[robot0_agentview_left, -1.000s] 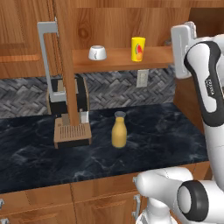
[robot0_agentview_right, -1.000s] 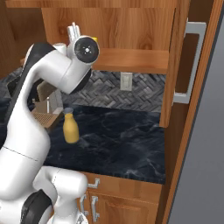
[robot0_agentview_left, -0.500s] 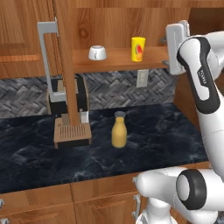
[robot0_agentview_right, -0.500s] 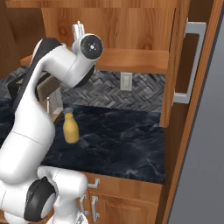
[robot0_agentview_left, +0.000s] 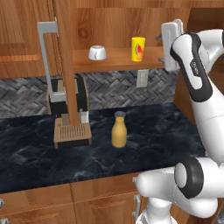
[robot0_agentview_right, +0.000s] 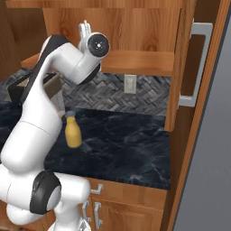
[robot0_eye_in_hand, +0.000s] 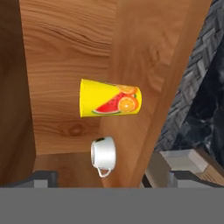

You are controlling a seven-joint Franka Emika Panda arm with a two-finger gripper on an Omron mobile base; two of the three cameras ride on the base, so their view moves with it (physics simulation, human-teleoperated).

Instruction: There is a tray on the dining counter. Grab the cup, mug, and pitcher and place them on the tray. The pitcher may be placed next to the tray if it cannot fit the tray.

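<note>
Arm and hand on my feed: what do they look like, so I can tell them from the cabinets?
The arm is glossy white, built of rounded links with black joint bands and round caps. The hand is a pale grey block, with small dark finger tips in the hand view.

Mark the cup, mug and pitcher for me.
cup (robot0_agentview_left: 138, 49): left base view, its printed side.
mug (robot0_agentview_left: 97, 53): left base view, its white outer wall.
pitcher (robot0_agentview_left: 119, 134): left base view, its rounded yellow body.
</note>
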